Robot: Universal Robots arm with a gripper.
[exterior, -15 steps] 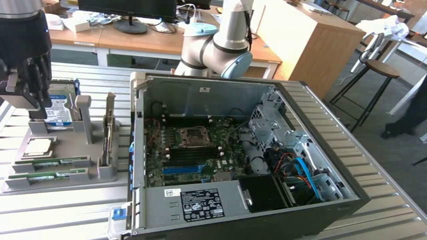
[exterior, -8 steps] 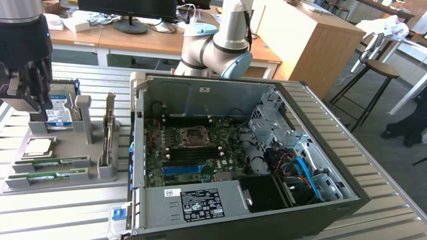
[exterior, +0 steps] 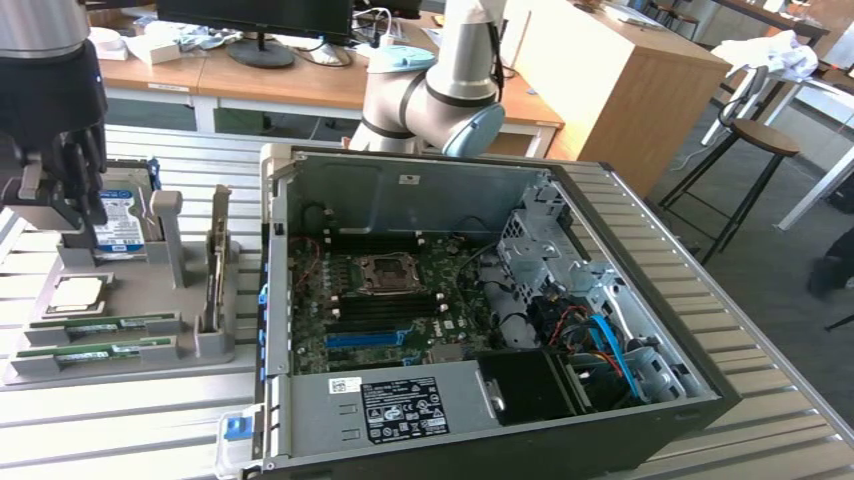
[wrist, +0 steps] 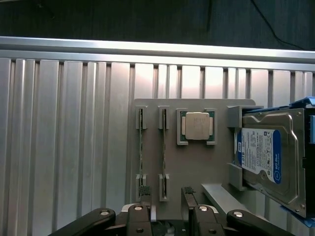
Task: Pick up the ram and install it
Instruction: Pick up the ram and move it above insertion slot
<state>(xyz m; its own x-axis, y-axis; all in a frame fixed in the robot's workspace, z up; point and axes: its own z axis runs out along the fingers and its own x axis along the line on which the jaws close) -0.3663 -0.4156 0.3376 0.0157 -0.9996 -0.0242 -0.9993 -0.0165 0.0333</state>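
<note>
The tool (wrist: 166, 194) is held above a grey holder (wrist: 192, 167), its fingers (wrist: 144, 192) parted and nothing clamped between them. The ram (wrist: 163, 150) is seated on edge in a slot of that holder, in line with the gap between the fingers and not touched by them. A second stick (wrist: 141, 150) is set just beside it, and a processor (wrist: 196, 126) and a hard drive (wrist: 268, 152) are kept further along. The holder is placed on a ribbed metal surface (exterior: 134, 420), beside an open computer case (exterior: 494, 300). Behind these, wooden desks (exterior: 307, 85), a monitor (exterior: 254, 15) and a stool (exterior: 761, 140) are seen in the room.
</note>
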